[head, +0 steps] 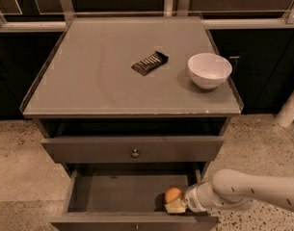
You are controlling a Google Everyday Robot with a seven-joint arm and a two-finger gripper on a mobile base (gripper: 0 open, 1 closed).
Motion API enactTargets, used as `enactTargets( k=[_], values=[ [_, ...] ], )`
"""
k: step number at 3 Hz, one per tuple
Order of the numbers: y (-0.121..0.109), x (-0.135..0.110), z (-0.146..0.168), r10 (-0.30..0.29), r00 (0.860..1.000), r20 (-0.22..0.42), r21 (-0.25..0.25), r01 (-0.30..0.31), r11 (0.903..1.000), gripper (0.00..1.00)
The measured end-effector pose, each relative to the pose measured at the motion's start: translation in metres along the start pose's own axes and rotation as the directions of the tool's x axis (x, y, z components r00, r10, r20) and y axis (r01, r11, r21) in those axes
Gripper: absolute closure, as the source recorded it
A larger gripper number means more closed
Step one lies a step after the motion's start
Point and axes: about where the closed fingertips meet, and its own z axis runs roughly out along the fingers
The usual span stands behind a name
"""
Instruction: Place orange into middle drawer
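Note:
The middle drawer (113, 191) is pulled open at the bottom of the grey cabinet, below a closed knobbed drawer front (134, 150). The orange (173, 195) is inside the open drawer at its front right, low near the floor of the drawer. My gripper (175, 203) reaches in from the right on a white arm, with its pale fingers (175, 208) under and around the orange. Whether the orange rests on the drawer bottom cannot be told.
On the cabinet top lie a dark wrapped snack bar (150, 63) and a white bowl (209, 70). Dark cabinets and a metal rail stand behind. A white post (290, 107) stands at the right on the speckled floor.

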Motion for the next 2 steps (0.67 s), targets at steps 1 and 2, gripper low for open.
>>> enactTargets(
  k=[1,2],
  values=[
    [0.0000,0.0000,0.0000,0.000,1.000,0.000,0.000,0.000,1.0000,0.59],
    [0.0001,0.0000,0.0001,0.000,1.000,0.000,0.000,0.000,1.0000,0.34]
  ],
)
